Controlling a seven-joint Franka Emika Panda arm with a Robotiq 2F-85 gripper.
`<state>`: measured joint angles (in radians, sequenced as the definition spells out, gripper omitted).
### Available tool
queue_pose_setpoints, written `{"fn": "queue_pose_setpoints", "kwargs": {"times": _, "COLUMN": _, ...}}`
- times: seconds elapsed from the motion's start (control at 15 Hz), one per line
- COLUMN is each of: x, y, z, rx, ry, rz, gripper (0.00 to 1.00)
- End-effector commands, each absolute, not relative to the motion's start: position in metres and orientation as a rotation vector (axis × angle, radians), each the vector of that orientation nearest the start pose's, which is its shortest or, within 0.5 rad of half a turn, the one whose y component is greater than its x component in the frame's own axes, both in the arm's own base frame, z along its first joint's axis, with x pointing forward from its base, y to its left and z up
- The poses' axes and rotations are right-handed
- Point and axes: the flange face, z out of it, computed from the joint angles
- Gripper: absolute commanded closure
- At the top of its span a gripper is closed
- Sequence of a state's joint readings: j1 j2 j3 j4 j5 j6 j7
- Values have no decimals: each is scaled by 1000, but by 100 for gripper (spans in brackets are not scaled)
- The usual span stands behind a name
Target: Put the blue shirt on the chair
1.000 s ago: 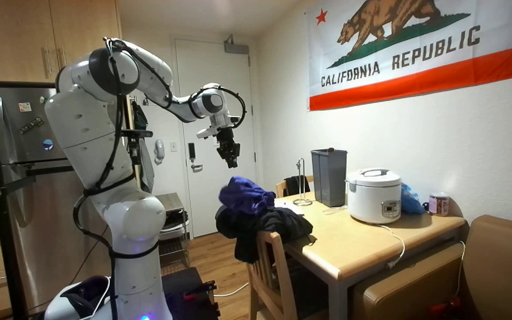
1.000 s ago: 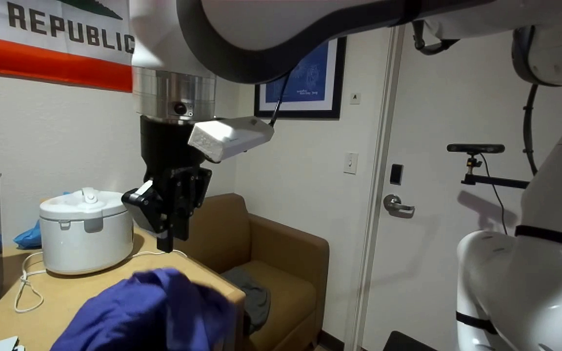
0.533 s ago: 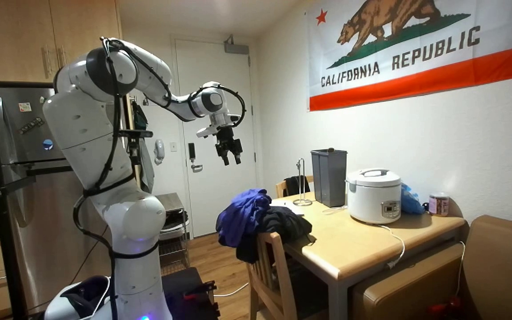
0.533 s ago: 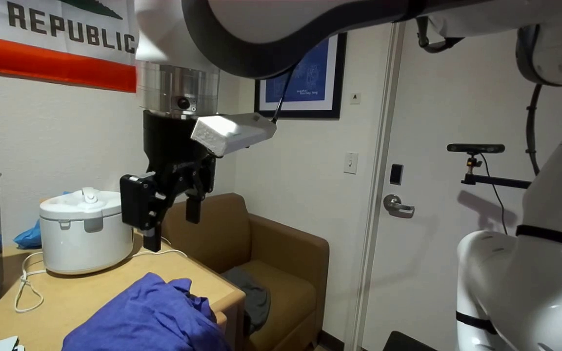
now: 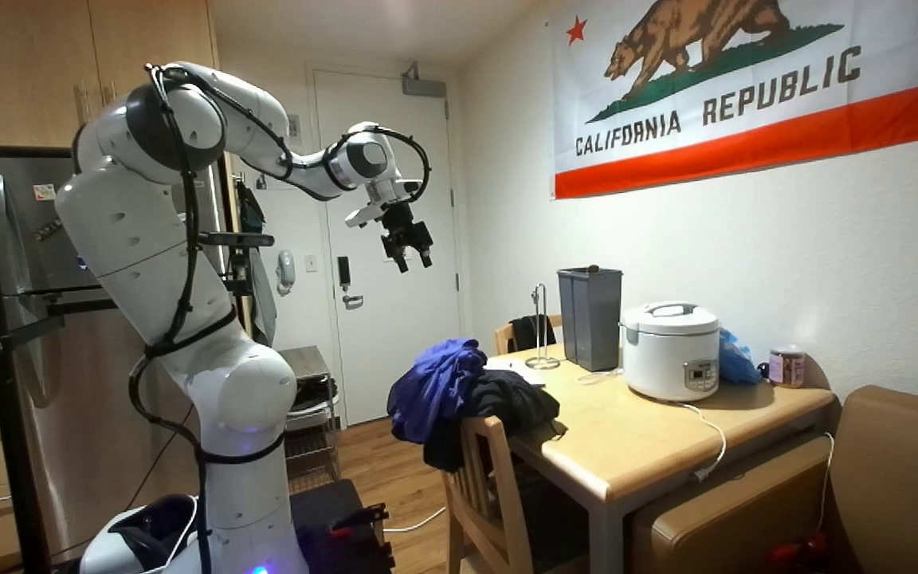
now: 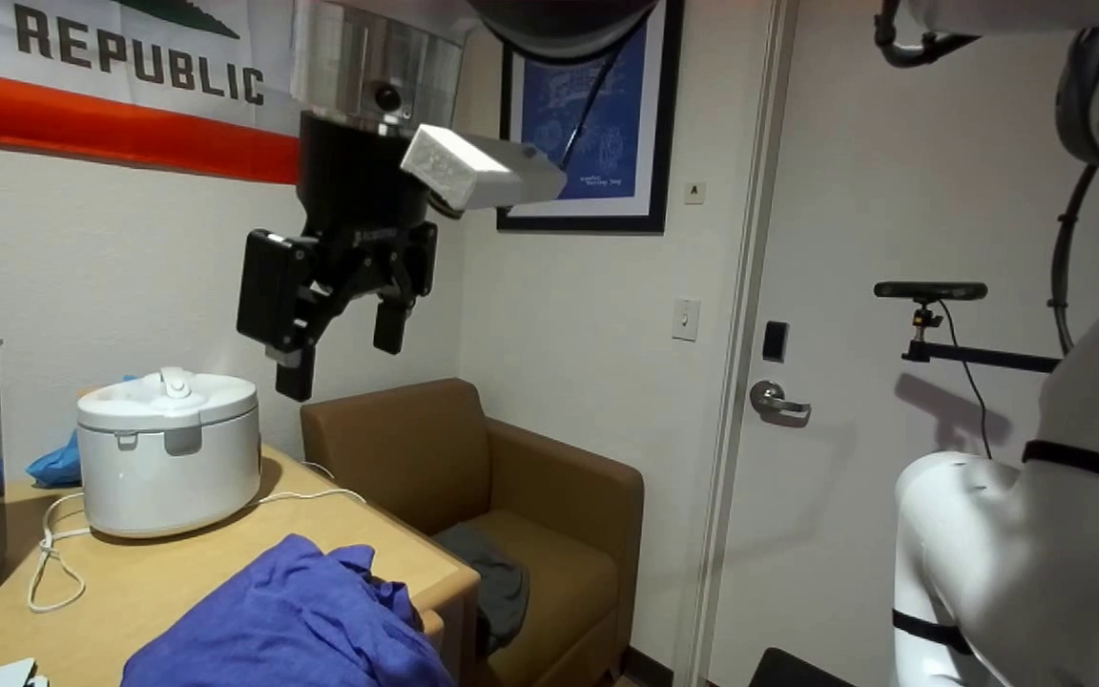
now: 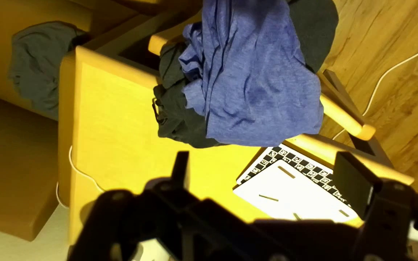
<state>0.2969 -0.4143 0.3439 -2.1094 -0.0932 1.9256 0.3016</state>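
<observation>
The blue shirt [image 5: 437, 391] lies crumpled over the back of the wooden chair [image 5: 509, 494], on top of a dark garment [image 5: 516, 400]. Its purple-blue cloth [image 6: 282, 620] also fills the bottom of an exterior view. In the wrist view the shirt [image 7: 259, 83] is draped in folds, with dark cloth showing beside it. My gripper [image 5: 415, 263] hangs well above the shirt, apart from it. Both black fingers are spread wide in an exterior view, and the gripper [image 6: 342, 361] has nothing between them. Most of the chair's backrest top is hidden under the clothes.
Against the chair stands a table [image 5: 586, 422] bearing a white rice cooker [image 5: 670, 351], a grey bin [image 5: 590, 319] and a metal stand [image 5: 541, 327]. White boards [image 7: 289, 192] lie near the table edge. A brown armchair [image 6: 549, 534] holds a grey cloth [image 6: 492, 582].
The gripper has opened and the shirt has dropped from just below it, settling over the chair back. Since then the arm has risen and drawn back slightly.
</observation>
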Motion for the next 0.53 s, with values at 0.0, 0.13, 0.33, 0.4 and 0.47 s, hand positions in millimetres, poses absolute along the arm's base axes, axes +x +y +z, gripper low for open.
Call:
{"fn": "queue_pose_setpoints", "kwargs": {"times": 0.0, "x": 341, "y": 286, "z": 622, "rx": -3200, "ry": -603, "rz": -525, "gripper": 0}}
{"fn": "queue_pose_setpoints", "kwargs": {"times": 0.13, "x": 338, "y": 287, "z": 630, "rx": -3202, "ry": -611, "rz": -574, "gripper": 0}}
{"fn": "queue_pose_setpoints", "kwargs": {"times": 0.33, "x": 339, "y": 289, "z": 627, "rx": -3184, "ry": -599, "rz": -584, "gripper": 0}}
{"fn": "queue_pose_setpoints", "kwargs": {"times": 0.4, "x": 338, "y": 289, "z": 629, "rx": -3183, "ry": -599, "rz": -589, "gripper": 0}}
{"fn": "queue_pose_setpoints", "kwargs": {"times": 0.47, "x": 338, "y": 289, "z": 629, "rx": -3184, "ry": -600, "rz": -591, "gripper": 0}}
